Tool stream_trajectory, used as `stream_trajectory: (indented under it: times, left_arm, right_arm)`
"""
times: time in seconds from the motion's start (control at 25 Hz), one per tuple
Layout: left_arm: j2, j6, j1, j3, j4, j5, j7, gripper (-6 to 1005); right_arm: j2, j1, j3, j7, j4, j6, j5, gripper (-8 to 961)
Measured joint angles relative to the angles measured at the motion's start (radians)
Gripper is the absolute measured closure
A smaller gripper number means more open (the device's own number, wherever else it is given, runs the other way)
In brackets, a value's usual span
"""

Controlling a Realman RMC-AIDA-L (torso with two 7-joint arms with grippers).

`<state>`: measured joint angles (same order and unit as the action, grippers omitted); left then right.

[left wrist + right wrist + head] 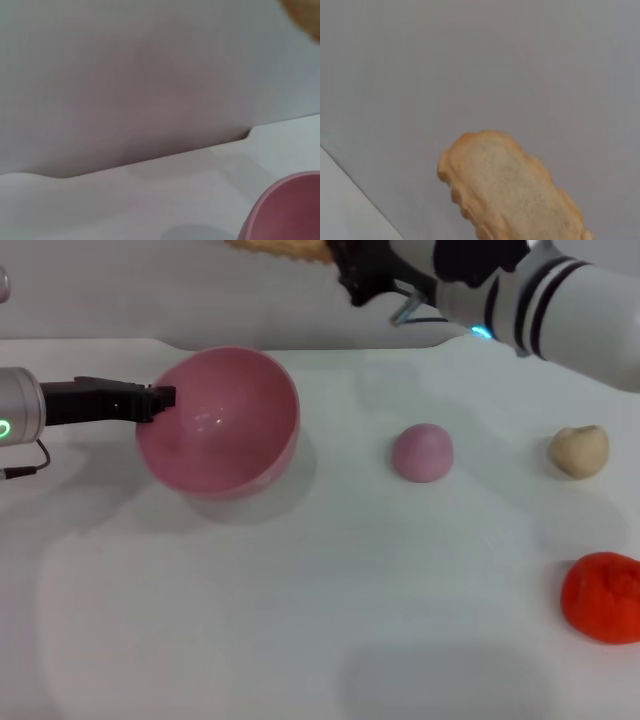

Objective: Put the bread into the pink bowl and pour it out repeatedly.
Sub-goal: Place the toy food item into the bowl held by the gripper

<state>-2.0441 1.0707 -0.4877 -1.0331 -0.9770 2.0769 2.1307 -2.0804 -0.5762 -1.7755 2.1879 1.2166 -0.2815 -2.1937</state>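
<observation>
Left claw (160, 400) clamped on the near-left rim of the bowl (225, 420), reaching in from the left edge of the head view. Bowl tipped toward the camera, its glossy pink inside showing, nothing in it; a slice of its rim (285, 210) visible in the left wrist view against the white surface (150, 200) and the grey wall behind.

Right claw (350, 268) raised high at the top of the head view, above and behind the bowl, gripping the bread (285, 248). Only a short tan strip of the loaf visible there, jutting leftward from the black fingers and cut off by the frame edge. Bread well clear of the bowl, held in the air, not touching the surface (300, 590). Seen closer in the right wrist view: plain pale tan face of the bread (510, 195), ridged along one edge, rounded end free, against the grey wall.

On the surface, right of the bowl and apart from it: pink ball (421, 452). Farther right, tan lump (579, 450). Nearer the camera at the right edge, red-orange lump (603, 597). All three well apart from each other and from both claws.
</observation>
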Motion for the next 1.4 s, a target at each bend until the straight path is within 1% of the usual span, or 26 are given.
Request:
stream_trajectory:
  times: [0.08,0.12,0.2,0.32,0.48,0.72,1.0,1.2,1.4]
  left_arm:
    - [0.0,-0.013,0.0,0.003,0.004,0.002,0.0,951]
    - [0.0,-0.018,0.0,0.003,0.007,0.002,0.0,951]
    - [0.001,-0.025,-0.003,0.002,0.012,0.002,0.0,951]
    - [0.0,-0.027,-0.007,-0.002,0.013,0.002,0.0,951]
    - [0.0,-0.031,-0.009,-0.003,0.017,0.003,0.0,951]
    - [-0.002,-0.033,-0.01,-0.004,0.021,0.003,0.0,951]
    - [-0.002,-0.039,-0.014,-0.004,0.022,0.003,0.0,951]
    - [0.0,-0.049,-0.021,-0.004,0.025,0.003,0.0,951]
    - [0.004,-0.052,-0.024,-0.004,0.025,0.003,0.0,951]
  right_arm:
    - [-0.005,0.028,-0.041,-0.001,0.077,-0.039,0.0,876]
    - [-0.005,0.028,-0.041,-0.001,0.077,-0.039,0.0,876]
    - [-0.007,0.033,-0.072,-0.002,0.094,-0.055,0.001,876]
    - [-0.007,0.03,-0.127,-0.002,0.093,-0.057,0.004,877]
    - [-0.008,0.028,-0.173,0.005,0.086,-0.054,0.009,877]
    - [-0.009,0.025,-0.204,0.008,0.067,-0.053,0.049,876]
    - [-0.005,-0.001,-0.227,0.01,0.044,-0.062,0.068,880]
    - [-0.004,-0.01,-0.227,0.007,0.031,-0.064,0.08,858]
    - [-0.003,-0.006,-0.227,0.004,0.031,-0.064,0.08,739]
